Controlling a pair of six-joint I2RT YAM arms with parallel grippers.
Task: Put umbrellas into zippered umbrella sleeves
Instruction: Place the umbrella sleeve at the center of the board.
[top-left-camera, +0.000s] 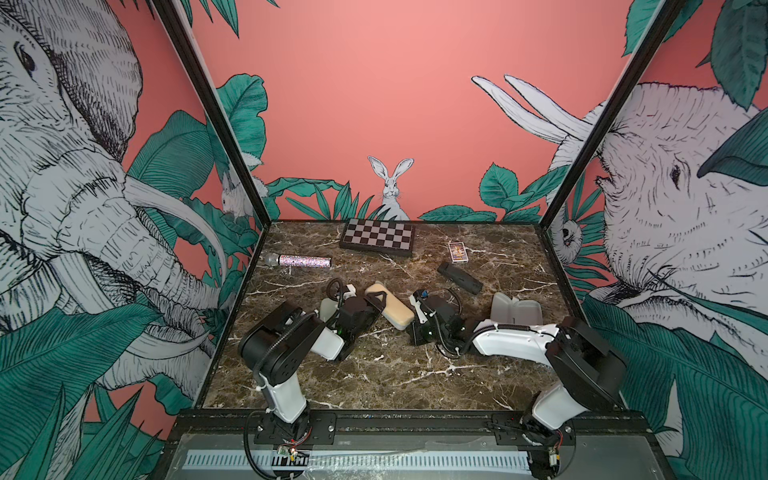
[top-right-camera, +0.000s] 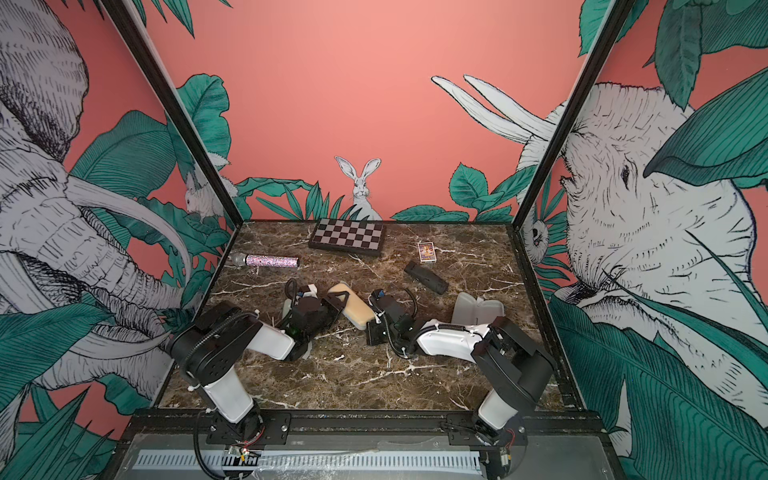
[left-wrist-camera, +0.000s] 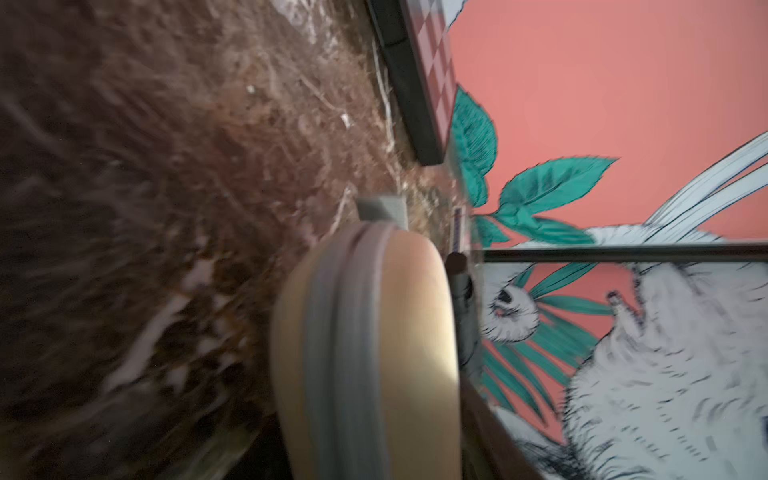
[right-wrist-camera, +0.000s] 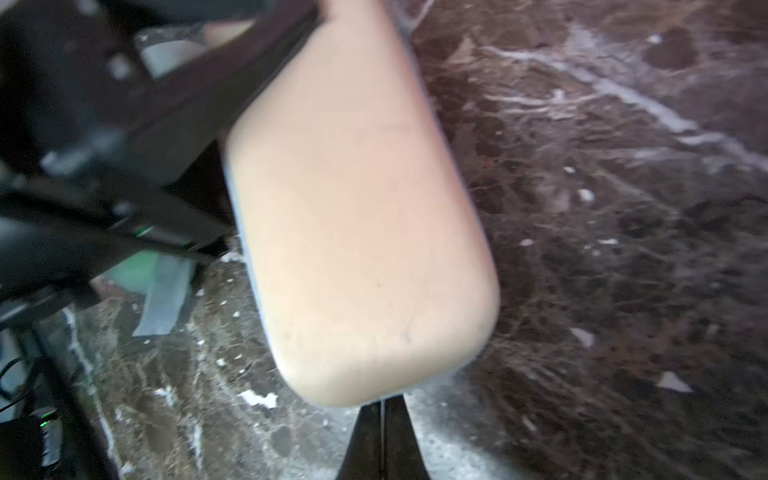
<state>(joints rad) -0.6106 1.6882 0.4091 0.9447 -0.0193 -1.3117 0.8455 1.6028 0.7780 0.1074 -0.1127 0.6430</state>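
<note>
1. 2 grippers meet at the cream sleeve (top-left-camera: 395, 312), which lies flat near the middle of the marble table (top-left-camera: 374, 382) with its 2 shells closed together.
2. My left gripper (top-left-camera: 374, 300) sits over the sleeve's far end, and 1 black finger lies across the cream shell. The left wrist view shows the sleeve edge-on, its grey zipper band (left-wrist-camera: 345, 332) facing the camera. That view is blurred, so I cannot tell whether the jaws press on the shell or stand free of it.
3. My right gripper (right-wrist-camera: 380, 432) is at the sleeve's near end. Its jaws are pressed together with no gap, the tips just at the rounded corner. I cannot tell whether anything is pinched between them.
4. 1 open sleeve (top-left-camera: 515, 309) lies to the right with its grey lining up, partly behind my right arm (top-left-camera: 515, 343).
5. 1 black umbrella (top-left-camera: 459, 278) lies on the table behind it, apart from it.
6. 1 pale mint sleeve (top-left-camera: 327, 308) shows beside the left wrist, mostly hidden.
7. 3 other items sit toward the back: a checkered box (top-left-camera: 378, 237), a glittery microphone (top-left-camera: 299, 260) and a small card box (top-left-camera: 457, 252).
</note>
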